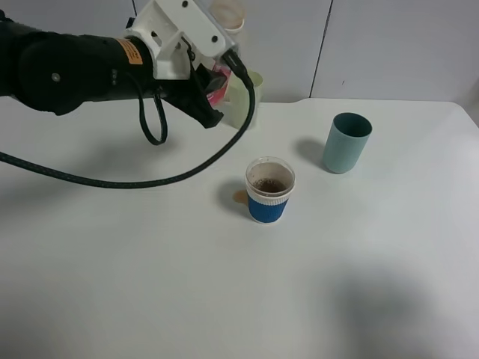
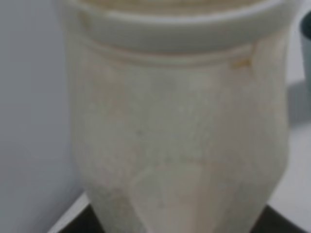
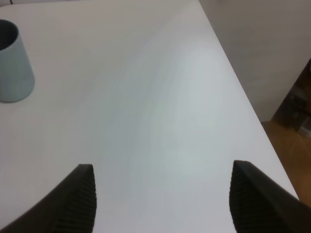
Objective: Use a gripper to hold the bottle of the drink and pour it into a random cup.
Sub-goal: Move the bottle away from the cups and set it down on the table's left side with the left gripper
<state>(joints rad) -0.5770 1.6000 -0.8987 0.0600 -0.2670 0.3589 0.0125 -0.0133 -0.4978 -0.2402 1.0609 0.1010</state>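
Note:
My left gripper point(image 1: 206, 93) is shut on the bottle point(image 1: 221, 81) and holds it above the back of the table, left of and behind the cup. The bottle's pink label shows between the fingers and its wide open neck points up. In the left wrist view the bottle point(image 2: 180, 136) fills the frame and looks pale, with little drink visible. The cup point(image 1: 269, 190), white with a blue ribbed sleeve, stands upright mid-table with brown drink inside. My right gripper point(image 3: 160, 204) is open and empty over bare table; it does not show in the exterior view.
A teal tumbler point(image 1: 346, 142) stands right of the cup and also shows in the right wrist view point(image 3: 12, 68). A pale green tumbler point(image 1: 251, 101) stands behind the bottle. A small brown spot point(image 1: 239, 196) lies by the cup. The table's right edge point(image 3: 252, 111) is near my right gripper.

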